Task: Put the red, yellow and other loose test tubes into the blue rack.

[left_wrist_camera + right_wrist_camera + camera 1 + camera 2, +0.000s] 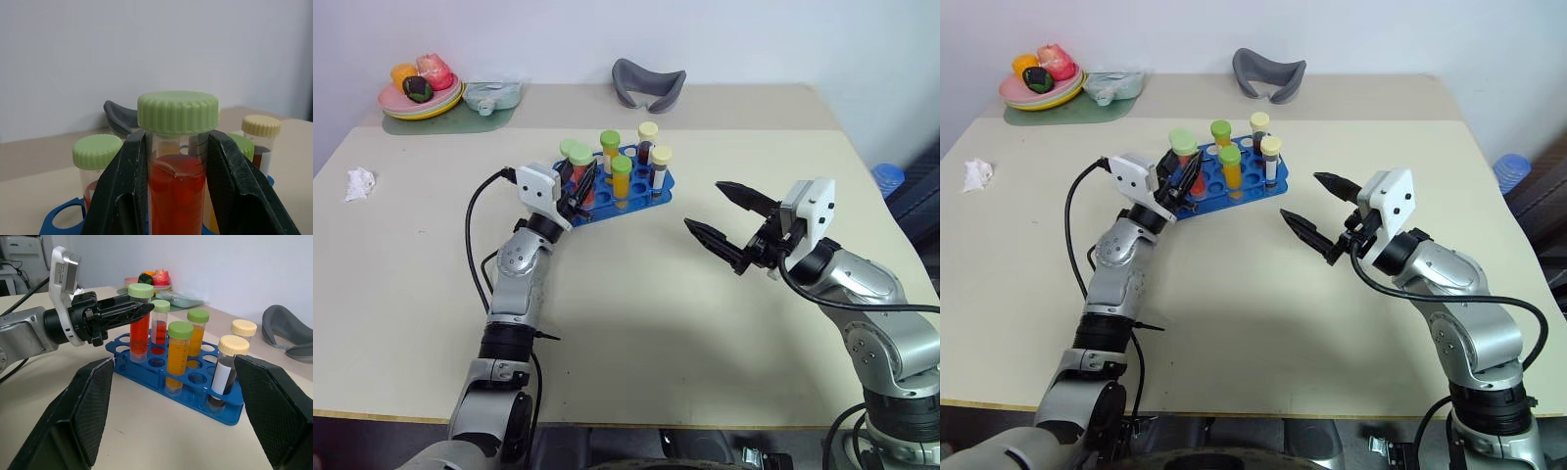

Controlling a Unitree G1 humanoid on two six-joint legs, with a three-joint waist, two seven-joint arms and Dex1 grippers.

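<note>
The red tube (140,322), green-capped and filled with red liquid, is seen held upright over the near-left corner of the blue rack (179,387), its lower end not yet down inside a hole. It is clamped just below the cap between the two black fingers of the left gripper (128,310), which are clenched on it from the left side; in the left wrist view the tube sits squarely in the middle of the jaws, cap above the fingertips, liquid level between them.

Five other tubes are counted upright in the rack: a second green-capped tube with a little red liquid (159,323) just beyond the held one, two green-capped orange tubes (178,357) in the middle, and two cream-capped tubes with dark contents (223,372) toward the right end. No loose tube is seen lying on the table (636,323). The task is therefore judged to be almost finished: what appears to remain is the lowering of the red tube into its hole, its release and withdrawal of the arm.

The right gripper (729,227) is held well apart from the rack, to the near right, its jaws spread wide and empty.
</note>
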